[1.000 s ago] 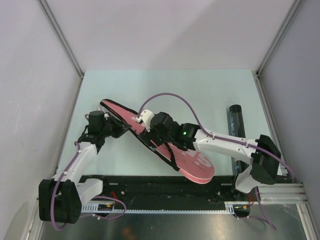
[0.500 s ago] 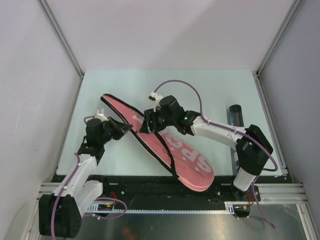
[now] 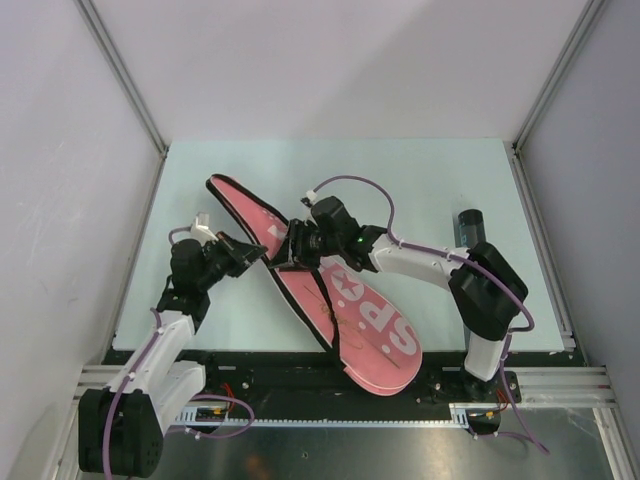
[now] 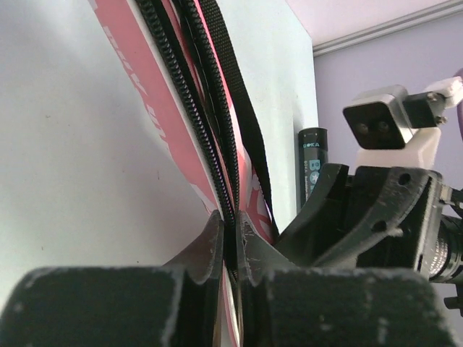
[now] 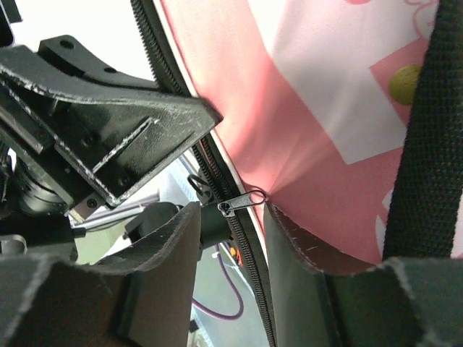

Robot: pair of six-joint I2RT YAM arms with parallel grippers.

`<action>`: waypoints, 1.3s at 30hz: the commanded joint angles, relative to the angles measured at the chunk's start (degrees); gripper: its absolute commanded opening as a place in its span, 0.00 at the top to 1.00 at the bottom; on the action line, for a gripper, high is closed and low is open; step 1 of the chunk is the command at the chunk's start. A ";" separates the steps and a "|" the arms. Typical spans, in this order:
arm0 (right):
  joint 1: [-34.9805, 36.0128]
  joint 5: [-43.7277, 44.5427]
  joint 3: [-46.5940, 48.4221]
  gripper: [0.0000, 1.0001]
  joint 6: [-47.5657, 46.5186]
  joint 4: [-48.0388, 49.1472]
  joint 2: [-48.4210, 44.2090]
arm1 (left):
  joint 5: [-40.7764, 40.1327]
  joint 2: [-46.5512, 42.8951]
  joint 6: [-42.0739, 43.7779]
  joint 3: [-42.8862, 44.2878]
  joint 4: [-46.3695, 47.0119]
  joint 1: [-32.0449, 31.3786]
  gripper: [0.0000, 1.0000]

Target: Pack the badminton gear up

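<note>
Bag (image 3: 372, 322): held up above the bench (image 3: 420, 185), with its long axis running from far left to near right.
Zip pull (image 5: 243, 200): seen on the bag edge that faces the left arm.
Right end effector (image 5: 231, 211): fingers spread, with the pull lying between them, not yet pinched.
Left end effector (image 4: 230, 233): pressed together on the zip edge, just beside the right one.
Next move: the pull is judged to belong to the right arm.

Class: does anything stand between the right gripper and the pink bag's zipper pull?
Nothing visible does: the zipper pull on the pink bag lies in the open gap of the right gripper.
</note>
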 commanded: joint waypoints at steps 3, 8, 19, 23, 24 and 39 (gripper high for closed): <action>-0.88 1.39 -0.63 0.64 7.76 6.37 1.96 | 1.84 -2.39 0.08 0.48 8.92 -0.34 1.00; -1.23 0.77 -3.00 0.65 11.80 9.36 1.61 | 2.11 -2.56 -0.18 0.65 9.01 -0.34 1.00; -0.88 3.84 -4.59 0.75 16.56 10.33 2.14 | 1.58 -3.62 -1.76 0.12 9.18 -1.57 1.00; -0.45 4.64 -4.50 0.73 15.95 10.59 2.31 | 1.05 -4.06 -1.76 0.04 9.09 -2.28 1.00; -0.44 5.42 -4.41 0.72 15.25 10.16 2.14 | 0.79 -4.06 -1.85 -0.05 9.09 -2.63 1.00; 2.81 15.80 1.30 0.89 6.19 -1.01 2.40 | -3.08 -4.23 -3.70 -0.05 9.18 -4.83 1.00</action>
